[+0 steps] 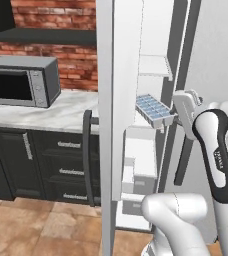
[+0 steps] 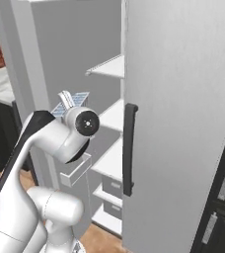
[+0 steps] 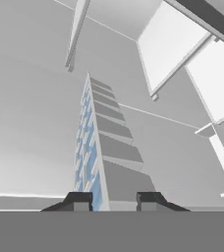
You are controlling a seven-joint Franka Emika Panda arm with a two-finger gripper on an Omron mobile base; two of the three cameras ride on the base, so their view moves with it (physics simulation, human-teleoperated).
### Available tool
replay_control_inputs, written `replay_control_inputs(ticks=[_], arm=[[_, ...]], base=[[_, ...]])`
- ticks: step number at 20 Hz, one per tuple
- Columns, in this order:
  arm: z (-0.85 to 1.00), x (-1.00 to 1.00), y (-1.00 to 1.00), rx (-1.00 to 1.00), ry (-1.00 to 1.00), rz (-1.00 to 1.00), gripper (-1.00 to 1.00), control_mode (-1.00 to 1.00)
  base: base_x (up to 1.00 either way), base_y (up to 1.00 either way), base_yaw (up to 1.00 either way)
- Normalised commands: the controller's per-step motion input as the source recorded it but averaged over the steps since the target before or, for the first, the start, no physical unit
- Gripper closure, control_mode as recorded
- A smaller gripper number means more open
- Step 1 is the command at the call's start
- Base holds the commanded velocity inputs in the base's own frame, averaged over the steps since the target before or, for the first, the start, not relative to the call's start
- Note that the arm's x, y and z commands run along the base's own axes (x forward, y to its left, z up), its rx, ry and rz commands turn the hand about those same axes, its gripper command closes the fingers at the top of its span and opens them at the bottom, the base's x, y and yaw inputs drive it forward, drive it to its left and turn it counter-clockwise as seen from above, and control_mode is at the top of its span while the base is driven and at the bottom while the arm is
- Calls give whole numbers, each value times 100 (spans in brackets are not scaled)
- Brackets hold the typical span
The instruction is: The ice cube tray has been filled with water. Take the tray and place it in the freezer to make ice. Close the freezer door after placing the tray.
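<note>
Hand view: ice cube tray lengthwise away.

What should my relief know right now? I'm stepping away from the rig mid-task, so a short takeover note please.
Gripper: shut on the small pale-blue-celled ice cube tray, gripped at one end.
Tray: held at the open white-shelved freezer compartment, level with a middle shelf; whether it rests on the shelf can't be told.
Light grey freezer door: wide open.
Done: tray picked up and carried to the freezer.
Left: set the tray on a shelf, release, withdraw, close the door.
</note>
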Motion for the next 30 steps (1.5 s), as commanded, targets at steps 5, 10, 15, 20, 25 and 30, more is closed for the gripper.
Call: replay_control_inputs(ticks=[5,10,15,20,25,30], arm=[[0,0,0,0,0,0,100,100],[0,0,0,0,0,0,100,100],[0,0,0,0,0,0,100,100],[-1,-4,-13,-1,0,-8,100,-100],[0,-13,-6,-2,0,-11,100,-100],[17,-35,0,0,0,-3,100,-100]], base=[[29,-14,0],[0,-23,-4],[0,-13,-5],[0,-2,-1],[0,0,0],[0,0,0]])
